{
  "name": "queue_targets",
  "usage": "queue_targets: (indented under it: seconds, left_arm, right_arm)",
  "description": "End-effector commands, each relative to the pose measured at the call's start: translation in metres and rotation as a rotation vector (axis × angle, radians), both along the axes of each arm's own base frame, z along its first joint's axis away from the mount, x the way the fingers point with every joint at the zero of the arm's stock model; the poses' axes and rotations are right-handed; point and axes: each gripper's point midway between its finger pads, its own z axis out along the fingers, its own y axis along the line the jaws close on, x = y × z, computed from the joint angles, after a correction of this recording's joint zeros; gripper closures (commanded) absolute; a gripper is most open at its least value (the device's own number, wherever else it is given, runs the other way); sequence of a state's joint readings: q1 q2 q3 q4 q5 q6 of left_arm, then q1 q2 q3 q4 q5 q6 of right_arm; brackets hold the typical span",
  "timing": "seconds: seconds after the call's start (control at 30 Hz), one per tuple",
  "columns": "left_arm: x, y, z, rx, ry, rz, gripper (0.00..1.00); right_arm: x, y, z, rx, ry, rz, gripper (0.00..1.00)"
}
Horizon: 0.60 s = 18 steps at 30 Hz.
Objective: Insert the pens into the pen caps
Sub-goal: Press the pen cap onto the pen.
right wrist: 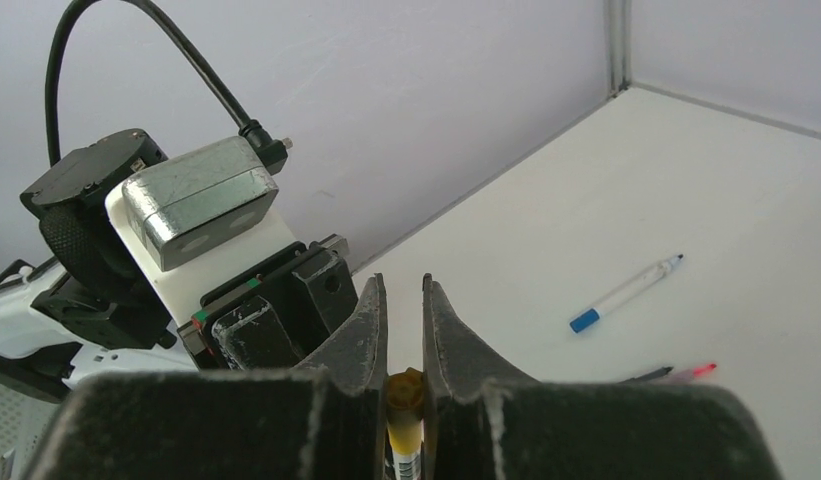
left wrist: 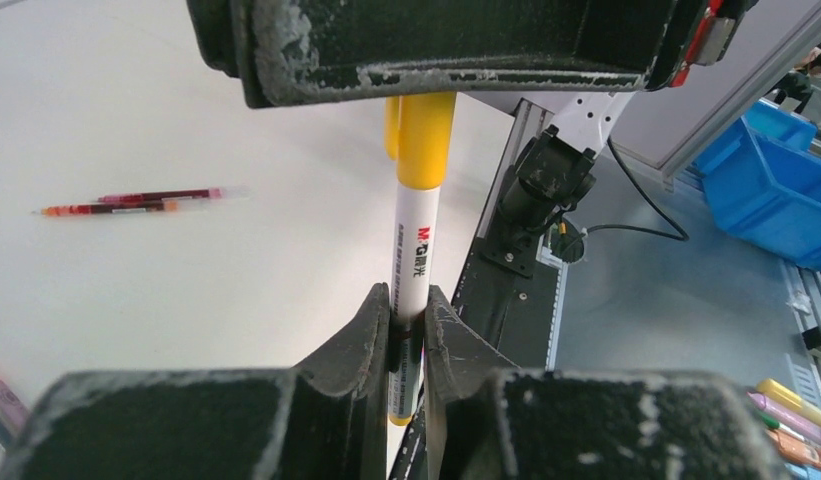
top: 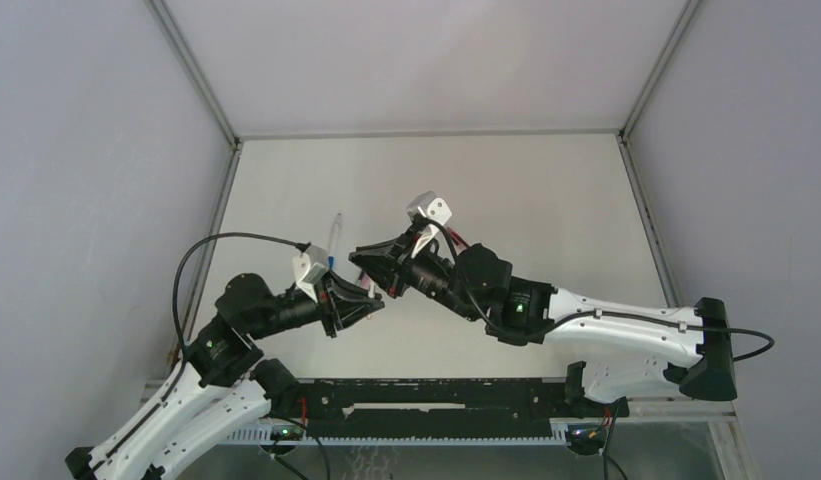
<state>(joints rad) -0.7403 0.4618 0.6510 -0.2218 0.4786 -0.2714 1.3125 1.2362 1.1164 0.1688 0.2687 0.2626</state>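
Starting nearest the arm bases, we see the left hand closed tight on the lower barrel of the yellow pen. Its fingers press the white barrel from both sides, leaving only the pen's thickness between them. A short yellow end of the pen pokes out below the grip.

Along the pen from there, the yellow cap sits over the far end of the barrel, with its clip showing at one side. We cannot tell whether it is pushed fully home. The right hand meets the pen from the opposite direction, and its narrowly parted fingers pinch the cap's end between them. In the top view both hands hold the yellow pen off the table, roughly in line between them.

Beyond the yellow pen and a little to its left, a white pen with a blue end lies flat on the table, well apart from both hands. Two thin reddish pens lie side by side on the table, also well apart from the yellow pen. From the right wrist two other pens appear near the blue-ended one.
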Motion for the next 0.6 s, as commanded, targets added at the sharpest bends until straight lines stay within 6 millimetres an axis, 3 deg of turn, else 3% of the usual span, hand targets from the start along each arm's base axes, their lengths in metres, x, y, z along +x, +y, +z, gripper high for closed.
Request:
queue_targets:
  seconds: [0.0,0.57]
  left_arm:
    - [0.025,0.016,0.094,-0.271,-0.23,0.172,1.0]
    - [0.029,0.018,0.108,-0.3,-0.258,0.194,1.0]
  right_arm:
    - [-0.069,0.014,-0.111,-0.282,0.166,0.199,1.0]
    - [-0.111,0.025,-0.168,-0.349,0.246,0.241,1.0]
